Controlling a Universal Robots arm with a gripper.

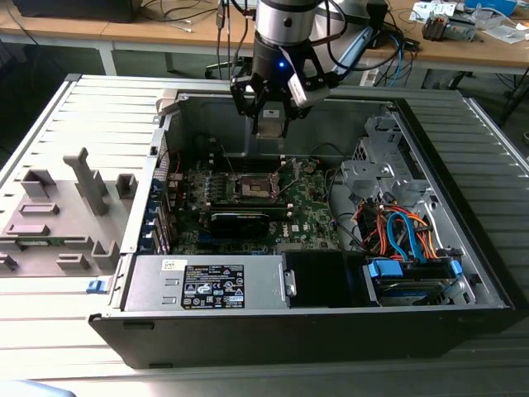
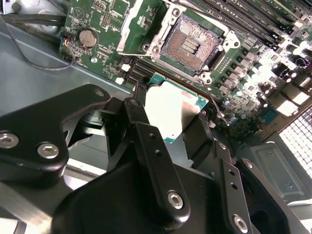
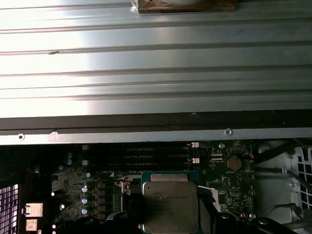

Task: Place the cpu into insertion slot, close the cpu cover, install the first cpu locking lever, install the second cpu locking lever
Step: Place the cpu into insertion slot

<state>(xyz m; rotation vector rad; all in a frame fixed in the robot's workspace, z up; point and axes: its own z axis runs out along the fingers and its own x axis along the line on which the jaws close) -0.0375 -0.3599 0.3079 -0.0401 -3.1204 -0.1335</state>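
In the exterior view, one open computer case point(image 1: 331, 107) lies on the ribbed metal desk point(image 1: 50, 124), with its open side up. A grey plastic fixture point(image 1: 58, 215) sits on the desk toward the exterior view's left edge. The power supply point(image 1: 207, 283) along the near wall of the case carries two labels, a small white one point(image 1: 169, 265) and a larger black one point(image 1: 212, 291); their print is too small to read. The single end effector point(image 1: 270, 126) hangs over the far part of the case with something pale between its tips. It is apart from the insertion slot point(image 1: 252, 186) on the green board. Blue and orange cables point(image 1: 405, 231) bunch toward the exterior view's right.

In the second wrist view, the end effector point(image 2: 168, 123) is clamped on one cpu point(image 2: 168, 107). Its two black fingers point(image 2: 138, 117) press on opposite edges of the chip. The cpu is held clear of the board, near the insertion slot point(image 2: 191, 43) but not in it. The slot is bare, and its brown contact field is exposed. The cpu cover point(image 2: 127, 27) stands tilted up along one side of the slot. One coin battery point(image 2: 88, 38) sits on the board nearby.

In the first wrist view, the cpu point(image 3: 170, 207) shows its silvery top, with faint print that cannot be read. Dark parts of the end effector point(image 3: 170, 217) grip it from both sides. Behind it are long memory slots point(image 3: 141, 153), one coin battery point(image 3: 234, 163) and the desk point(image 3: 146, 58).
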